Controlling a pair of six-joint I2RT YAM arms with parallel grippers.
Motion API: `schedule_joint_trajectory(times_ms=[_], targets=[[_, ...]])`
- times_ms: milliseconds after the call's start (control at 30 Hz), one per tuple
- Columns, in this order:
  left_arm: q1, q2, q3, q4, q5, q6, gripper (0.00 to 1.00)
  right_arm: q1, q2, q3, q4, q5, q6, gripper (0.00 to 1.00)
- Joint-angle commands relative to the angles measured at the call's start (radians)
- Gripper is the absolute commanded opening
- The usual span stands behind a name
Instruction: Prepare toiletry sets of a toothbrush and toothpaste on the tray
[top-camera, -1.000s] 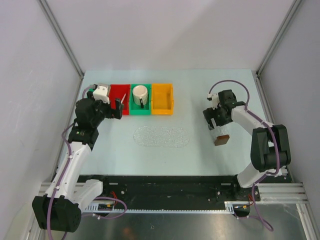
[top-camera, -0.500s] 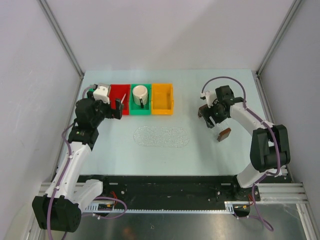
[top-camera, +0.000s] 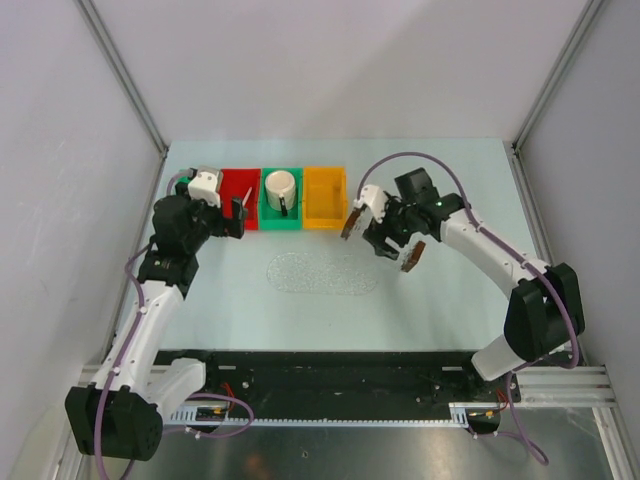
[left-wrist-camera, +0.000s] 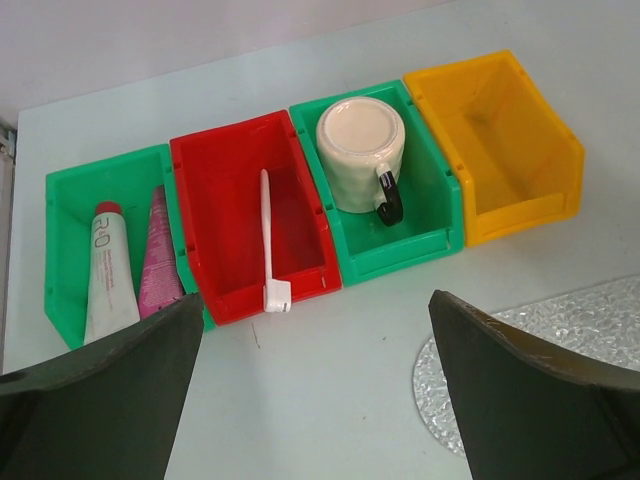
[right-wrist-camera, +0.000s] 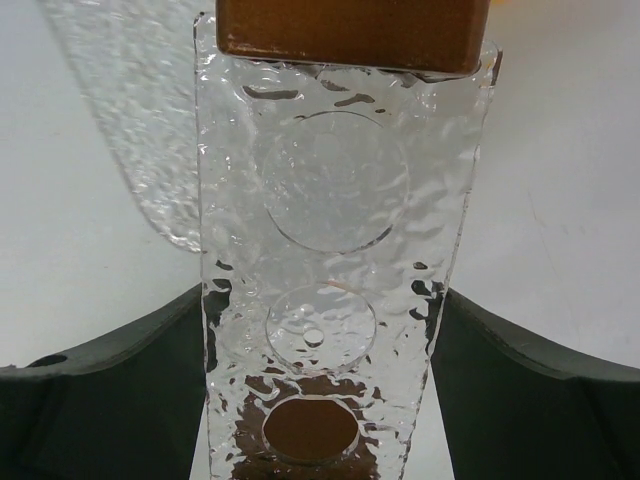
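Observation:
My right gripper is shut on the clear tray, which has a dark brown block at each short end, and holds it above the table beside the orange bin; the tray shows in the top view too. The white toothbrush lies in the red bin. The pink toothpaste lies in the left green bin next to a white tube. My left gripper is open and empty, over the table in front of the bins, and shows in the top view.
A white mug sits upside down in the middle green bin. An empty orange bin stands at the right of the row. A flat oval clear textured mat lies at the table's middle.
My right arm has carried the tray from the table's right side leftward to just right of the orange bin. The left arm has not moved.

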Motion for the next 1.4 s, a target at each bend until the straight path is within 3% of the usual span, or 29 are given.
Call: schedule_joint_trajectory(times_ms=[0, 233, 500, 833, 1367], targets=[[0.007, 0.006, 0.048, 0.014, -0.022, 0.068, 1.0, 0.102, -0.013, 0.043, 0.045, -0.094, -0.162, 0.36], [0.013, 0.01, 0.053, 0.012, -0.031, 0.082, 1.0, 0.237, 0.079, 0.09, 0.049, -0.117, -0.311, 0.29], [0.022, 0.0, 0.039, 0.011, -0.033, 0.085, 1.0, 0.277, 0.218, 0.19, -0.007, -0.173, -0.385, 0.27], [0.025, -0.014, 0.033, 0.012, -0.02, 0.086, 1.0, 0.287, 0.378, 0.376, -0.168, -0.122, -0.331, 0.28], [0.025, -0.03, 0.027, 0.012, 0.004, 0.08, 1.0, 0.302, 0.403, 0.327, -0.131, -0.042, -0.21, 0.28]])
